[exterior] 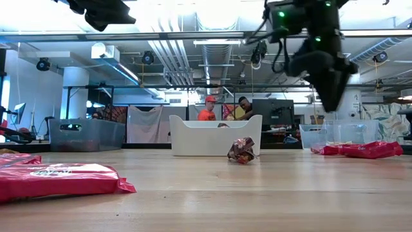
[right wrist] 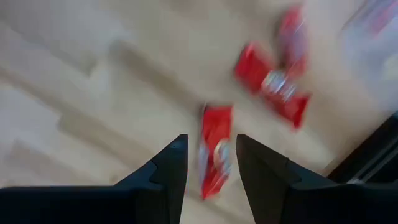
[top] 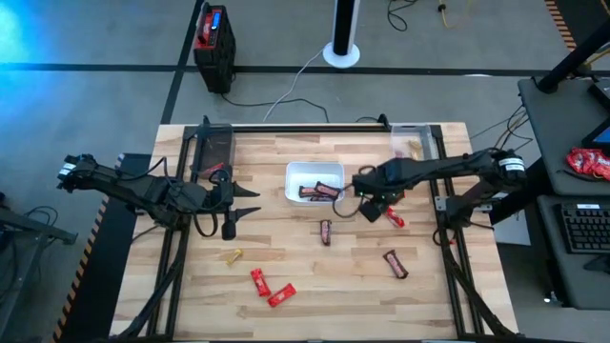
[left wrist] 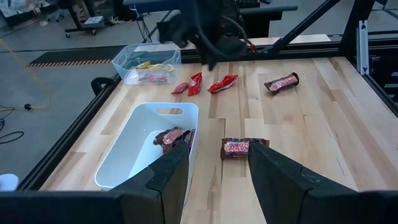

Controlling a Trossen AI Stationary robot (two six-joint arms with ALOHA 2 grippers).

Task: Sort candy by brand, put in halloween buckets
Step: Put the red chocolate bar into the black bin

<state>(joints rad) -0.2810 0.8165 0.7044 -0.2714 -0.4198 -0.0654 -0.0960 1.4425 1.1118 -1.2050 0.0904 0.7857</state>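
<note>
Right wrist view: red candy (right wrist: 214, 158) lies between open right pincer (right wrist: 211, 165) fingers.

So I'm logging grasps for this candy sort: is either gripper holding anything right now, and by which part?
Nothing is held. The right gripper is open above a red candy on the table; the left gripper is open and empty beside the white tray.

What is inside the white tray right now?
The white tray holds dark brown bars bunched against one wall; the left wrist view shows them too. Their exact count is unclear because they overlap. The rest of the tray floor is bare.
</note>
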